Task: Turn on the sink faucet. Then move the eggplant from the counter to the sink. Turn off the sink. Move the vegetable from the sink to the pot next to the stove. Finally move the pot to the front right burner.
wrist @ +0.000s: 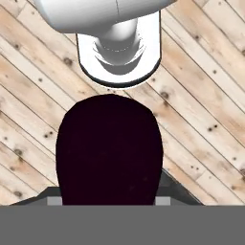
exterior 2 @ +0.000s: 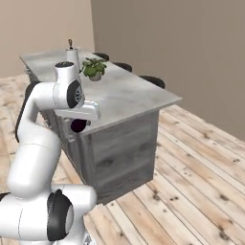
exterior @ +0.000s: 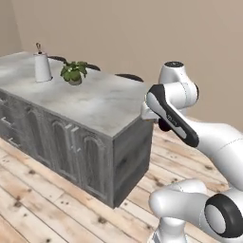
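The eggplant is a glossy, almost black oval that sits in my gripper, with the wooden plank floor beneath it. From the right base view the eggplant hangs under the hand, beside the near corner of the marbled grey-white counter. In the left base view the eggplant peeks out below the forearm, to the right of the counter end. My gripper is shut on the eggplant, and its fingertips are mostly covered by it. The sink, the faucet, the pot and the stove are out of view.
On the counter stand a white paper towel roll and a small potted plant. Dark round stools line its far side. Grey cabinet fronts face me. Open wooden floor runs to the right, up to beige walls.
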Tool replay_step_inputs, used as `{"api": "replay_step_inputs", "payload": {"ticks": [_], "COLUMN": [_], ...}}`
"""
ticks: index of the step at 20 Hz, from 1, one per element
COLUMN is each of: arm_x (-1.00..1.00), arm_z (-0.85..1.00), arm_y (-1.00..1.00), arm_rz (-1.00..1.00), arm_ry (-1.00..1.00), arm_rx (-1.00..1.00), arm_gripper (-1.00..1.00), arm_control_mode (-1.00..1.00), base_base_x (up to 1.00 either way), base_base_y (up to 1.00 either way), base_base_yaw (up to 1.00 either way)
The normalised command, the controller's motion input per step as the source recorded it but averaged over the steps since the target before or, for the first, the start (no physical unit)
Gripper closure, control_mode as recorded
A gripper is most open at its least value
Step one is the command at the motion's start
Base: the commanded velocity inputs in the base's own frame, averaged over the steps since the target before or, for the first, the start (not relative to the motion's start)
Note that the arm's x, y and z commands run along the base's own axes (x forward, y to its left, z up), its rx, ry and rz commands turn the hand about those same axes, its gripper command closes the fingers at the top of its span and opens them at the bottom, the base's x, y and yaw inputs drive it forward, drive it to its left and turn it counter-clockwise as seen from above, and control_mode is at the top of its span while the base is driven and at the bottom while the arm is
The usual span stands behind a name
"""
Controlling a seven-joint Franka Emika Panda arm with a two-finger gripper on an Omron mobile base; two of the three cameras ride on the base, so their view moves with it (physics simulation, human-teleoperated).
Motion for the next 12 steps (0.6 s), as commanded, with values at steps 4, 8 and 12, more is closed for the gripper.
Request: {"api": "replay_step_inputs", "payload": {"ticks": [4, 8, 12], "arm_x": [0.00, 0.00, 0.00], "arm_z": [0.00, 0.00, 0.00], "arm_y": [0.00, 0.00, 0.00], "arm_rz": [0.00, 0.00, 0.00], "arm_ry": [0.00, 0.00, 0.00], "arm_rx": [0.00, 0.00, 0.00], "arm_gripper": [1.00, 1.00, 1.00], "arm_control_mode": [1.00, 1.00, 1.00], "base_base_x": [-0.35, -0.31, -0.24], "base_base_y": [0.01, 0.15, 0.23], "base_base_yaw": [0.53, 0.53, 0.52]}}
